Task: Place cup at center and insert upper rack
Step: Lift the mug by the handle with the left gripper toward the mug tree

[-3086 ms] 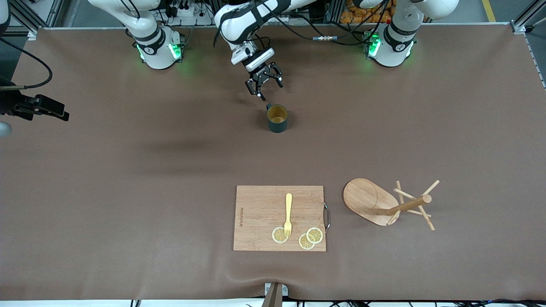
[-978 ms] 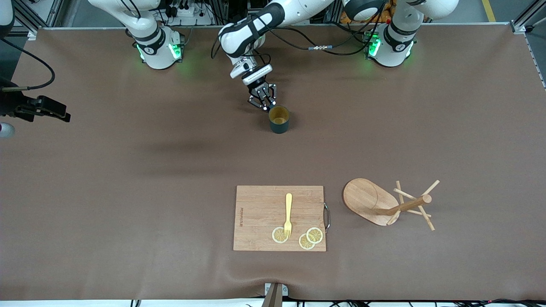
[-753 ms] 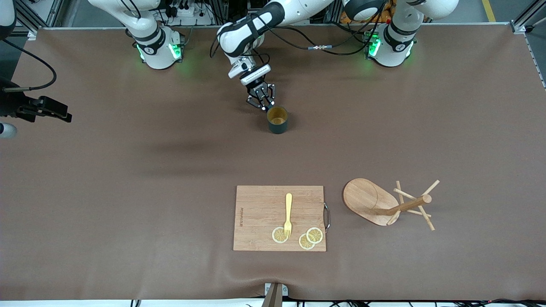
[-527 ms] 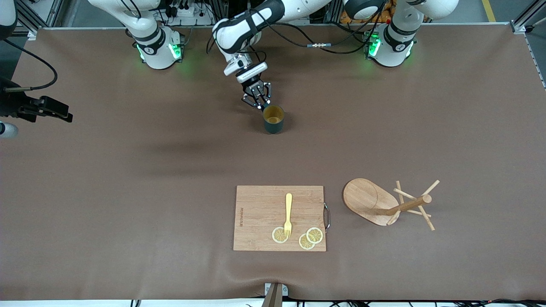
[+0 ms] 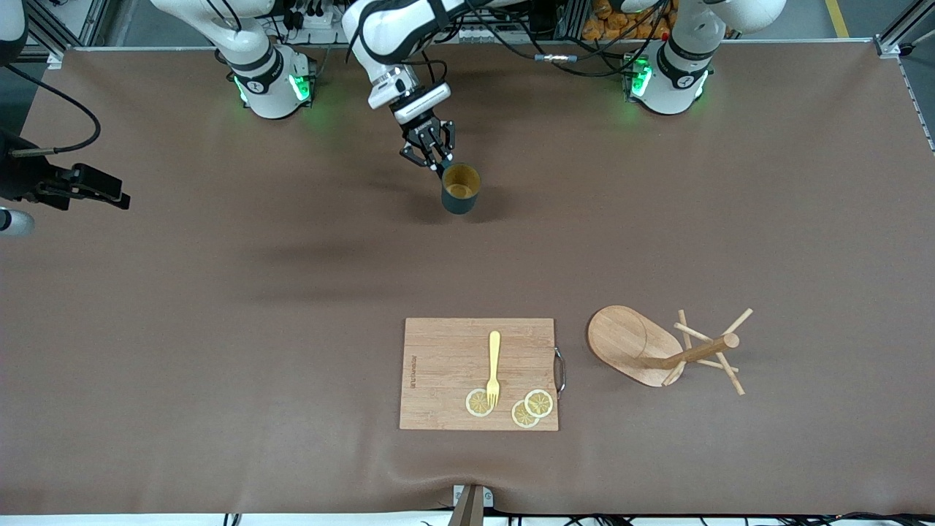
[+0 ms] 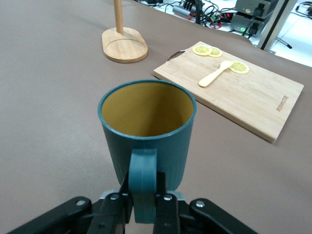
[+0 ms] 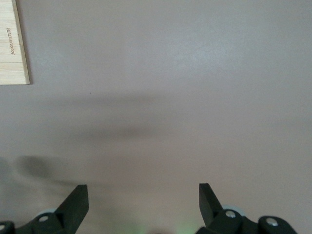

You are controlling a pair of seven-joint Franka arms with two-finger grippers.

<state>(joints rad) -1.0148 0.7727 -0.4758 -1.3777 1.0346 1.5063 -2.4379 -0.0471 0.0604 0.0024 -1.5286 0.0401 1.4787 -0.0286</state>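
Left end effector (image 6: 144,202), fingers (image 6: 165,209) clamped on the loop handle of the cup (image 5: 459,189), holds it upright and empty over the table (image 5: 219,307); the cup is dark teal, smooth outside, tan-yellow inside. The right end effector (image 7: 144,204) waits over bare table, jaws spread wide, gripping nothing. The upper rack (image 5: 661,351) stands upright just beside the cutting board (image 5: 445,351), which carries a fork (image 5: 494,367) and lemon slices (image 5: 532,408).
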